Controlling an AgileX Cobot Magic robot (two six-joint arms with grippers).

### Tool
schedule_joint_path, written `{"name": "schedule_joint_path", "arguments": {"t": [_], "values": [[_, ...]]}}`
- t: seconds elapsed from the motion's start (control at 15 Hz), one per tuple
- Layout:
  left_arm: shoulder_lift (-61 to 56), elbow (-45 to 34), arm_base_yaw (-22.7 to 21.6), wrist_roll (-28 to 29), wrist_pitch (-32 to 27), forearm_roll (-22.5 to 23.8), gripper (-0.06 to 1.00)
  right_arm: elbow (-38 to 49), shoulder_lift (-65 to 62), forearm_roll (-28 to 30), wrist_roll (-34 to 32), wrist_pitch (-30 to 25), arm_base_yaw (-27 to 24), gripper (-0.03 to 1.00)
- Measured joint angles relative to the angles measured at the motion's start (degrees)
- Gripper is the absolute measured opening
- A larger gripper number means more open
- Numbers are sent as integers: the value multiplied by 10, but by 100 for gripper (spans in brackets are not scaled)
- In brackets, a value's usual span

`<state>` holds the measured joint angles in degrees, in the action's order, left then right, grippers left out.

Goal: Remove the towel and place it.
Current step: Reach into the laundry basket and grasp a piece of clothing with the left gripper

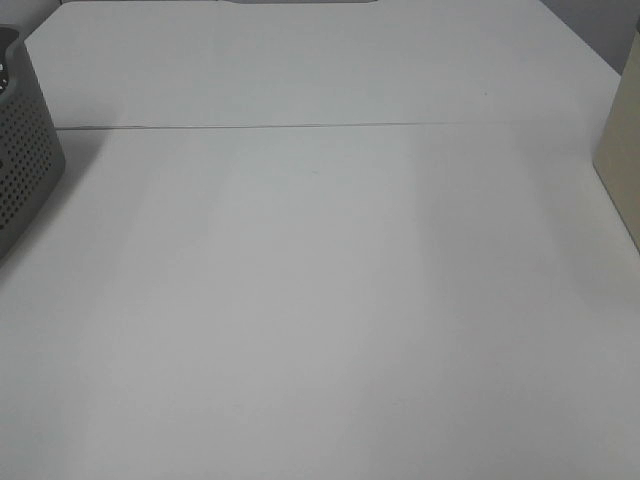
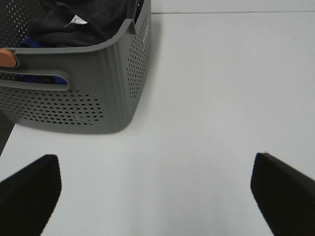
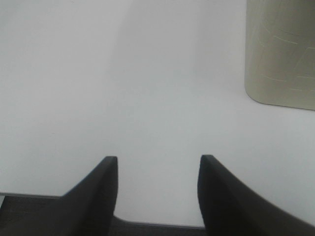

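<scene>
1. The towel (image 2: 106,22) is dark, soft terry cloth, bunched inside a grey perforated plastic basket (image 2: 98,93). A white tag (image 2: 77,20) shows on it.
2. The basket stands on a smooth white table (image 1: 320,300) at the left side; a beige container (image 3: 280,49) stands at the right.
3. It is too crumpled for me to tell its long axis.
4. My left claw (image 2: 155,167) gapes wide and my right claw (image 3: 158,162) stands apart; both are empty.
</scene>
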<state>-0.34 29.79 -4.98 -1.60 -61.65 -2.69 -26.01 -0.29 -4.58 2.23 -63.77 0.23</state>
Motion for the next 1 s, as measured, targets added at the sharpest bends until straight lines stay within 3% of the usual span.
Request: {"name": "schedule_joint_path", "arguments": {"t": [1.0], "values": [[0,0,0,0,0,0,99,0,0,0,0,0,0,50]]}}
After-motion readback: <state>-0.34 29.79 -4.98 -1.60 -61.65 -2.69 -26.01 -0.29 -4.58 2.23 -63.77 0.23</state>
